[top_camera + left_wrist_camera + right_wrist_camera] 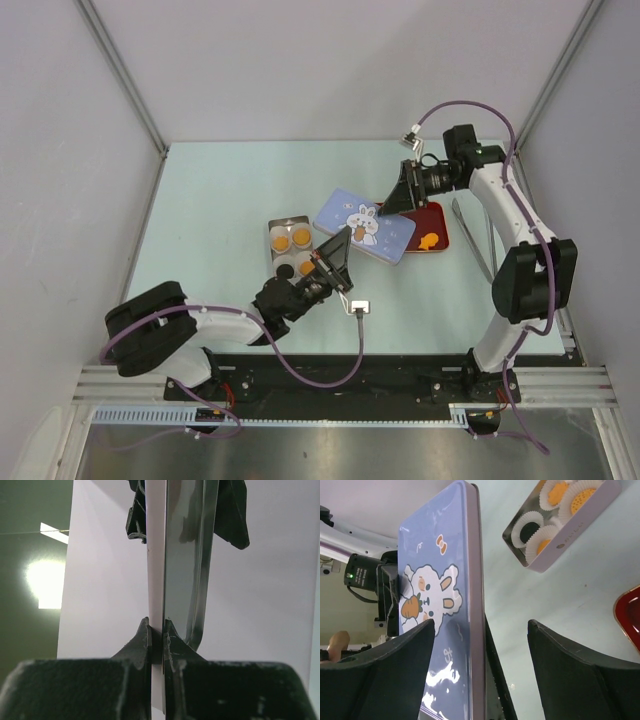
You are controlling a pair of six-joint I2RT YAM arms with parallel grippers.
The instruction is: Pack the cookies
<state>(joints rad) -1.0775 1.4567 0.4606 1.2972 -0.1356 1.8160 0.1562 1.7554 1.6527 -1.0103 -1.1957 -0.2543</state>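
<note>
A top view of a pale table shows an open tin (276,226) holding the cookies (290,239), orange and black rounds sitting in white paper cups (527,522). Just to the right of the tin, a blue lid (365,225) printed with a white rabbit and a carrot hangs in the air, tilted on edge, not on the tin. The left gripper (335,252), beside the tin's right side, is clenched on the lid's thin near rim; its wrist view shows both pads pressed flat against the metal. The right gripper (397,198), farther right of the tin, stands wide apart with the lid's far end between its fingers (395,670), and neither finger appears to touch it. Beyond the lid from the tin lies a red tray (440,215) with an orange fish-shaped cookie (428,240) on it, so packing may not be finished. The step in hand looks like seating the lid. To do it well, the right fingers should close squarely across the rim, not on the slick printed face, before the left grip eases. The lid should then be turned level, hollow side down, lined up with the tin's corners and lowered straight, so no paper cup is caught or tipped.
</note>
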